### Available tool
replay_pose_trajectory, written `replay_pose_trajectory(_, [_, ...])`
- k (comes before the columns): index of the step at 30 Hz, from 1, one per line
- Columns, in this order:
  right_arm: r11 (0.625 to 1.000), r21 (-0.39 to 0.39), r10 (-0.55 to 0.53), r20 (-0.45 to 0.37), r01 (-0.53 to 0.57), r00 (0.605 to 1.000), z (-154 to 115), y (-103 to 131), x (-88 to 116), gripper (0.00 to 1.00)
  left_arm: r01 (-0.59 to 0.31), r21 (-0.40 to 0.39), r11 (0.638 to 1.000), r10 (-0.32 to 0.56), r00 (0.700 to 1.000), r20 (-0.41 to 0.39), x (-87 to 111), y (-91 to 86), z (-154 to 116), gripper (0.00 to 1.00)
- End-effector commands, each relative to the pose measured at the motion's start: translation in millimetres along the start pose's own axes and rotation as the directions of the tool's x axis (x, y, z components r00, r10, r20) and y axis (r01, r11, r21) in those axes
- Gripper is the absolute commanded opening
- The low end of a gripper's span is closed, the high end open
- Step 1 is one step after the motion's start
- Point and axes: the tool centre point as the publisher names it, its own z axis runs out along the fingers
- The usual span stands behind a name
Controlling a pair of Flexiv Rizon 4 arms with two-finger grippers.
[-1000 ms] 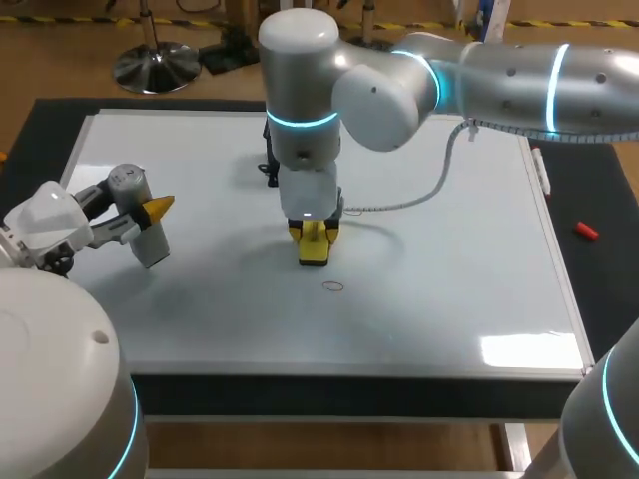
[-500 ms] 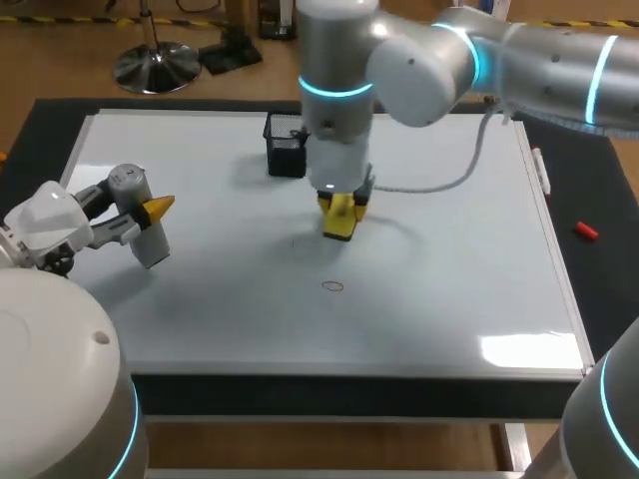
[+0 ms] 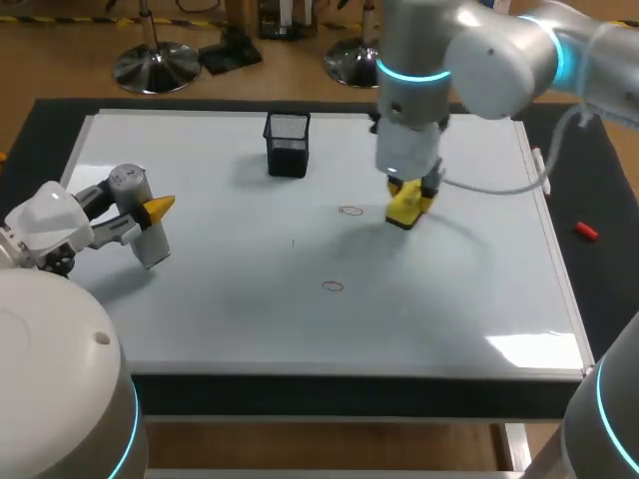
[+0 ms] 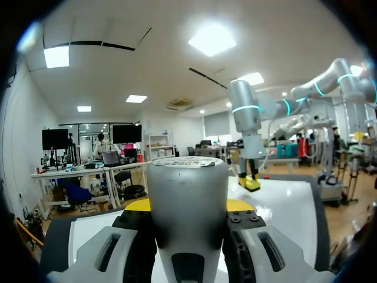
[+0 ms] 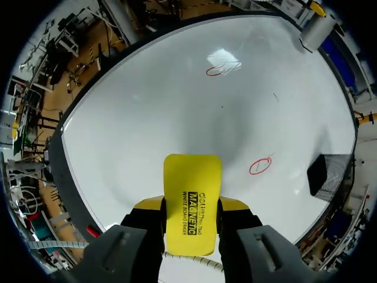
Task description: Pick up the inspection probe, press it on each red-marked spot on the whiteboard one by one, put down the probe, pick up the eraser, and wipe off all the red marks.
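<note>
Whiteboard (image 3: 220,319); eraser (image 5: 192,177) within right tool (image 5: 191,205)

Robotics lab, bench setup. A grey-and-white jointed left robot arm with a cyan light ring (image 3: 60,379) and a matching right robot arm (image 3: 479,60) flank one black-topped table (image 3: 609,289). A large glossy white whiteboard (image 3: 449,299) lies flat on it (a work surface, not wall-hung). A small black wire-mesh holder (image 3: 288,143) stands on the board, and a thin grey cable (image 3: 489,189) hangs from the right arm.
</note>
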Motion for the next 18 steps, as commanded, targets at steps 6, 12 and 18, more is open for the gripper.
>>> replay_pose_trajectory(6, [0.99,-0.034,0.141,0.069,-0.139,0.988,2,-29,78,0.0,-0.001,0.001,1.0,0.001,1.0,0.003,0.4,-0.5,1,0.0])
replay_pose_trajectory(12, [0.976,-0.04,0.218,0.065,-0.216,0.974,4,-40,107,0.0,-0.001,0.001,1.0,0.001,1.0,0.003,0.4,-0.5,1,0.0])
replay_pose_trajectory(18, [0.965,-0.044,0.259,0.059,-0.257,0.964,7,-45,123,0.0,-0.001,0.001,1.0,0.001,1.0,0.003,0.4,-0.5,1,0.0])
